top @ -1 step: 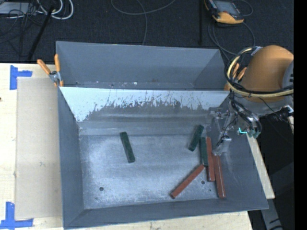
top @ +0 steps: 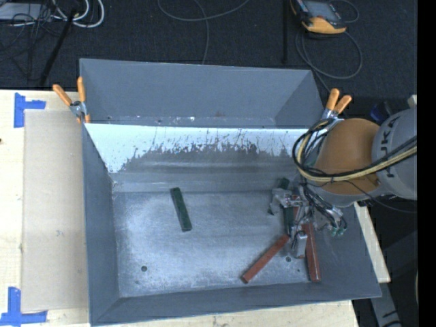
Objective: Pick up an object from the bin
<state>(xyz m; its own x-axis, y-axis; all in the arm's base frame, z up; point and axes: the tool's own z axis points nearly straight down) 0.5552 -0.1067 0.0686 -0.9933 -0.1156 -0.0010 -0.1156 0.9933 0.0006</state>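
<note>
My gripper (top: 296, 236) is low in the bin's right part, close to the right wall. It stands right over the upper ends of two separate red-brown bars, with a dark green bar beside them. One red-brown bar runs down-left across the floor, the other (top: 313, 259) runs almost straight toward the front. I cannot tell if the gripper touches or holds any of them. A dark green flat bar (top: 180, 209) lies alone on the floor, left of centre, far from the gripper.
A tiny dark speck (top: 144, 269) sits near the front left corner. The arm with its orange-brown cover and black cables leans in over the right rim. The right wall is close beside the gripper.
</note>
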